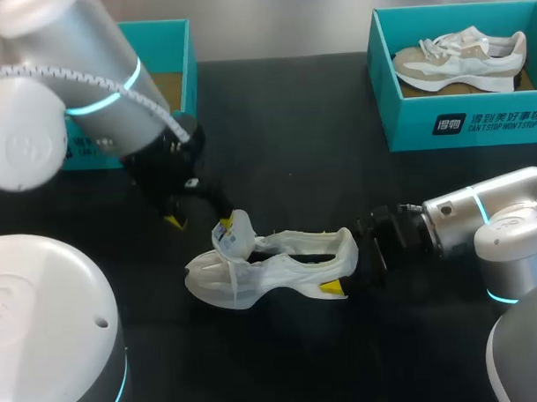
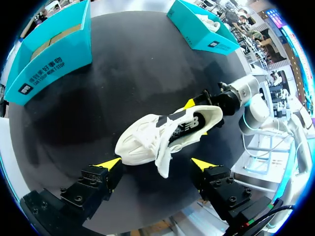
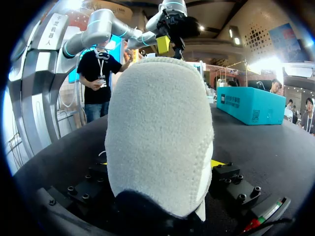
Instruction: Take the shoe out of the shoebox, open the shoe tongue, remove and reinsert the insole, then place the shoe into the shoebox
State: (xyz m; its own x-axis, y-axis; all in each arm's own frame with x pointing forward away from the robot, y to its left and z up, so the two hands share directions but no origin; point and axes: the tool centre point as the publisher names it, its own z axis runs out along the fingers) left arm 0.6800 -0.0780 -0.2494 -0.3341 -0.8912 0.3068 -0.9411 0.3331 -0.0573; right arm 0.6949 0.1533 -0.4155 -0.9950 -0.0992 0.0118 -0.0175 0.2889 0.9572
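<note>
At the middle of the matte black surface (image 1: 284,147), well apart from both boxes, the white fabric running shoe (image 1: 279,264) stands upright on its sole, with its toe toward the left arm and its heel toward the right. The right gripper (image 1: 343,264) comes in low from the heel end, its fingers clenched on the padded heel. The far finger is hidden behind the heel, so the two-sided grip is probable rather than plainly seen. That hold looks meant to anchor the shoe so it cannot slide or tip while the other arm works at the opening.

The left gripper (image 1: 199,225) hangs over the forefoot with its fingers released and spread wide. One yellow tip hangs above the soft white tongue (image 1: 239,235), which stands raised and leans toward the toe; the other tip is clear of the shoe. By this, the tongue-opening step is in hand, to clear the way to the insole, which can be seen through the opening.

The open teal cardboard shoebox (image 1: 161,33) behind the left arm shows a bare brown floor and likely awaits the shoe. A second teal shoebox (image 1: 478,127) at the far right holds a beige and white trainer (image 1: 462,60).
</note>
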